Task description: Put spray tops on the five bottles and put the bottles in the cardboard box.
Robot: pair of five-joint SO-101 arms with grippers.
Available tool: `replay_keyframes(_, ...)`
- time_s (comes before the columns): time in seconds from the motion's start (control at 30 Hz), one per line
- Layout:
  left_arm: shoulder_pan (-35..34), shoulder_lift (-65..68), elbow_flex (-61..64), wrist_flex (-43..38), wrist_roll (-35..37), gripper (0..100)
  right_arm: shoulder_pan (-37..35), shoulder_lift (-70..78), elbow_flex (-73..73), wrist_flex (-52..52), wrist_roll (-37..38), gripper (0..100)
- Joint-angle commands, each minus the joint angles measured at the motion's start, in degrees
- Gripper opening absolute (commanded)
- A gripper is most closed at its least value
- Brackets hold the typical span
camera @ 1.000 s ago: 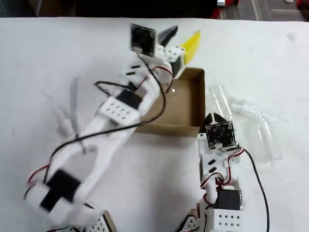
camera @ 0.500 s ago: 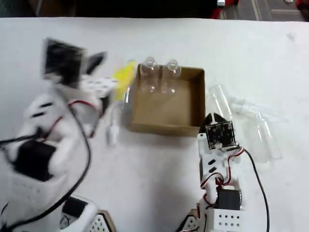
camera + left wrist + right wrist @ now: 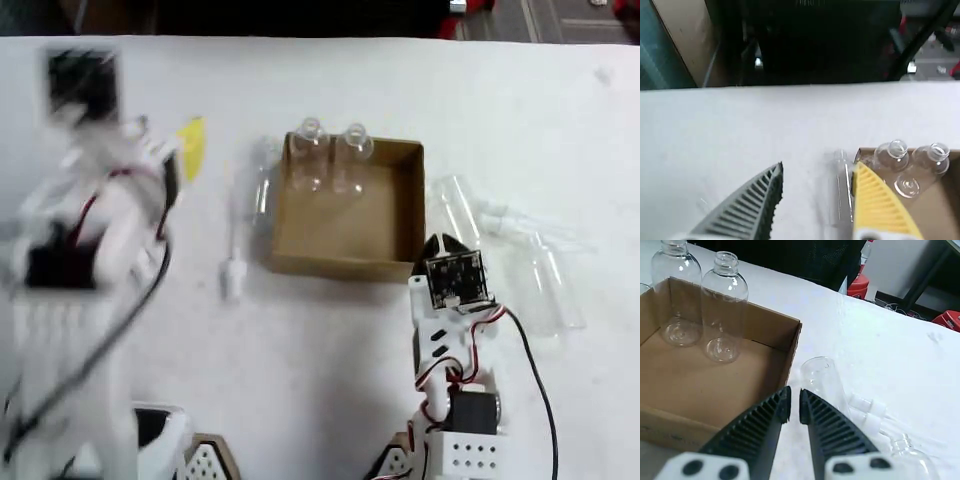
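Bottles (image 3: 309,152) — two — stand upright inside the cardboard box (image 3: 345,266).

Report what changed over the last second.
The left pincer swung leftward off the cardboard box, open and empty, uncovering two bottles standing inside. The right pincer, the box and the lying bottles stayed put.

cardboard box (image 3: 340,266) plain brown. bottles (image 3: 310,160) clear, untinted. table (image 3: 330,380) white. left gripper (image 3: 818,171): one yellow finger, one grey, both ribbed. right gripper (image 3: 795,396): both fingers black, ribbed, white mounts. arms (image 3: 445,345) white with black boards (image 3: 455,275), wires (image 3: 528,355) red and black. spray top (image 3: 232,276) white.
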Motion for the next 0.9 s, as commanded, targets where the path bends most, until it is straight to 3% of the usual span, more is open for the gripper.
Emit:
replay_keyframes(0.0, 1.9, 20.7, -13.5, 2.1, 1.4, 21, -0.5, -0.2, 0.4, -0.3, -0.2, 2.1)
replay_keyframes(0.43, 4.7, 78.1, -66.6, 6.6, 4.1, 21, -2.3, -0.2, 0.4, 0.6, -0.2, 2.1)
replay_keyframes(0.67, 4.8, 99.3, -94.1, 12.7, 3.9, 21, -2.3, -0.2, 0.4, 0.6, -0.2, 2.1)
replay_keyframes(0.87, 5.3, 111.5, -108.5, 14.4, 3.7, 21, -2.3, -0.2, 0.4, 0.6, -0.2, 2.1)
